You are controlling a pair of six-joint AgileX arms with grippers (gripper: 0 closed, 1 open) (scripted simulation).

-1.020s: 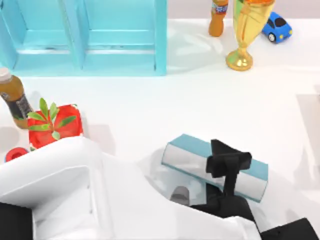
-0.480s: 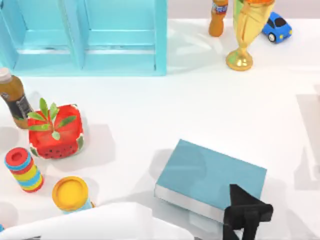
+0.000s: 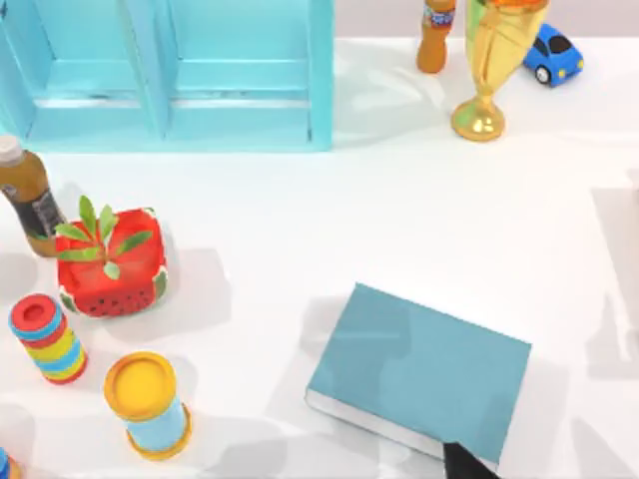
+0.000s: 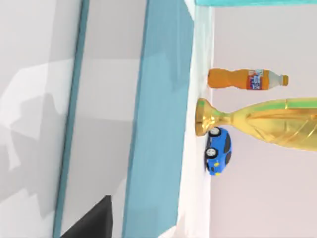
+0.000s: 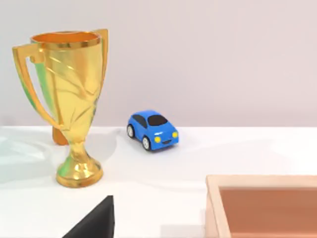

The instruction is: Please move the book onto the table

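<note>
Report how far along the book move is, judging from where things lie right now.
Done: the thick teal-blue book lies flat on the plain white table, apart from the light blue shelf unit. In hand: nothing visibly grips it; a dark pincer tip shows at the book's near edge. Left: apparently nothing but clearing away.
</note>
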